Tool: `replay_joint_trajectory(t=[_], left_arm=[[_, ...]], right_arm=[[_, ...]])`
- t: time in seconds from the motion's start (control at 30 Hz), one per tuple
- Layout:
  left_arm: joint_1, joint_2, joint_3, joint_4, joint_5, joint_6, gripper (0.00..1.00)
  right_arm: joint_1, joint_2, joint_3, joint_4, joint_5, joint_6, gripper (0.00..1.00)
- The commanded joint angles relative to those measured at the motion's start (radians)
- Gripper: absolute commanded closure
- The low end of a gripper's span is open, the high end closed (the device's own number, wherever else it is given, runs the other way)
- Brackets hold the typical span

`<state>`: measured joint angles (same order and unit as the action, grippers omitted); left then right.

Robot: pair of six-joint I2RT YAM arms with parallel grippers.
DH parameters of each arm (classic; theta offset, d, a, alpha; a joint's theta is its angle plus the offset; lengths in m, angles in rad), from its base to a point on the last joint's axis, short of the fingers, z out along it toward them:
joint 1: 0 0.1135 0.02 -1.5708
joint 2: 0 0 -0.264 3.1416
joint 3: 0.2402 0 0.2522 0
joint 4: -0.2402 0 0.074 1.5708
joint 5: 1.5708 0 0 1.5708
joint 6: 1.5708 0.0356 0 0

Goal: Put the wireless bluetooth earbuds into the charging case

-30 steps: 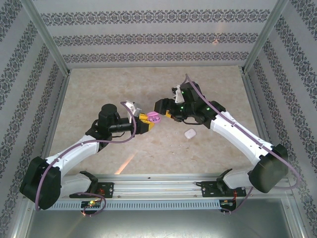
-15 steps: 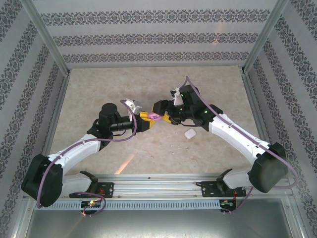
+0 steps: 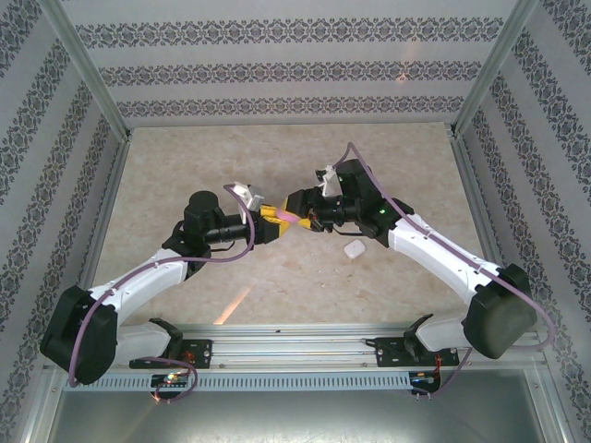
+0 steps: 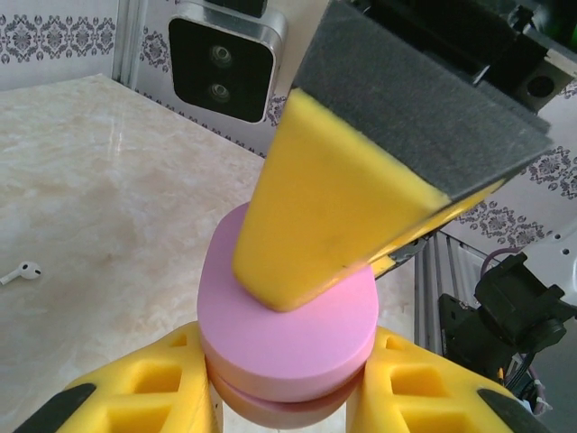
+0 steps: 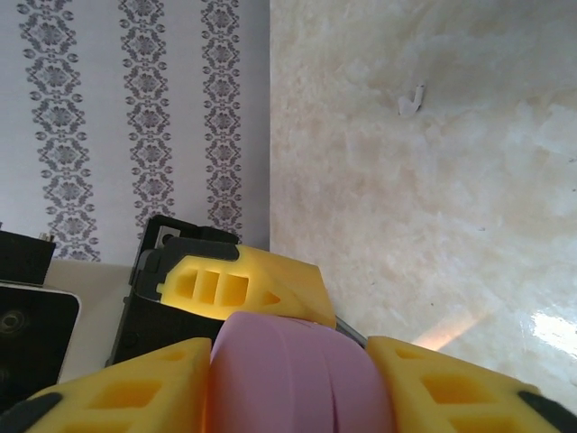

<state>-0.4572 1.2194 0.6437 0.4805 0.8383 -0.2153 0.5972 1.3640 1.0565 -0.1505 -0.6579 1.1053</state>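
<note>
The purple oval charging case (image 3: 287, 217) hangs above the table's middle, held between both arms. My left gripper (image 4: 288, 370) is shut on its lower half, with a yellow finger on each side. My right gripper (image 5: 293, 383) comes from the opposite side, and its two pads touch the case (image 5: 297, 379) across the lid and base. One right finger (image 4: 334, 216) lies flat on the lid (image 4: 288, 316), which sits down on the base with only a seam showing. A white earbud (image 4: 20, 271) lies loose on the marble; the right wrist view shows it too (image 5: 412, 99).
A white rounded-square case (image 3: 353, 248) lies on the table just under the right forearm. Patterned walls and aluminium posts (image 3: 88, 69) enclose the marble table (image 3: 185, 157). A metal rail (image 3: 295, 337) runs along the near edge by the arm bases.
My right gripper has moved left onto the purple case and its jaws have narrowed round it. The left gripper has stayed in place, still holding the case.
</note>
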Motion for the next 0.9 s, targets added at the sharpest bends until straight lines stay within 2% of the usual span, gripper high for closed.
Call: replay_joint_trajectory(t=[0.0, 0.2, 0.37, 0.67, 0.87], left_arm=[[-0.009, 0.003, 0.041, 0.048, 0.001, -0.014, 0.94], [-0.010, 0.004, 0.042, 0.059, 0.003, -0.027, 0.87], [-0.010, -0.012, 0.037, 0.051, 0.008, -0.007, 0.74], [-0.009, -0.097, 0.024, -0.067, -0.013, 0.093, 0.49], [-0.009, -0.162, 0.010, -0.139, -0.068, 0.135, 0.36]], right_arm=[[0.000, -0.011, -0.019, 0.057, -0.043, 0.025, 0.60], [0.000, -0.009, -0.027, 0.081, -0.063, 0.038, 0.71], [-0.004, -0.014, -0.045, 0.134, -0.065, 0.063, 0.73], [-0.034, -0.025, -0.082, 0.197, -0.049, 0.107, 0.77], [-0.045, -0.007, -0.079, 0.209, -0.039, 0.108, 0.78]])
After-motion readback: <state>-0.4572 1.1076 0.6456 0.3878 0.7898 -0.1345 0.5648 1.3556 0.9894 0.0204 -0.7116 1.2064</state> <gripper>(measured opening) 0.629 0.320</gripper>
